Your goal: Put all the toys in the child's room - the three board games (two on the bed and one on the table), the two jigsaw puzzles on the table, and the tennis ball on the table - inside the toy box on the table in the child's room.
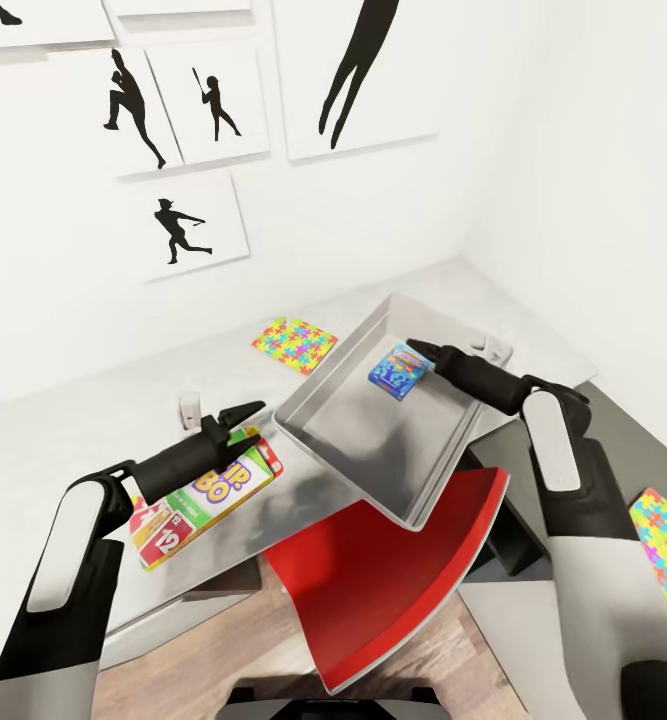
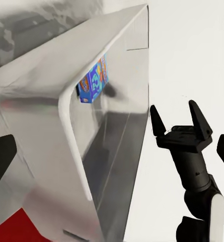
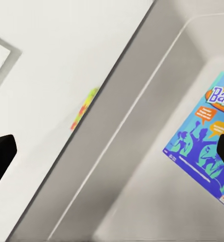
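Just ahead of the open, empty right gripper, the blue board game lies in the toy box.

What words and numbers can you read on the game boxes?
"IP BO": big letters on the green, yellow and red Skip-Bo box; the left gripper hides the start.
"12": on a red card printed on that same box.
"Bal": the start of the title on the small blue game box in the toy box; the rest is cut off, and its small print is too tiny to read.
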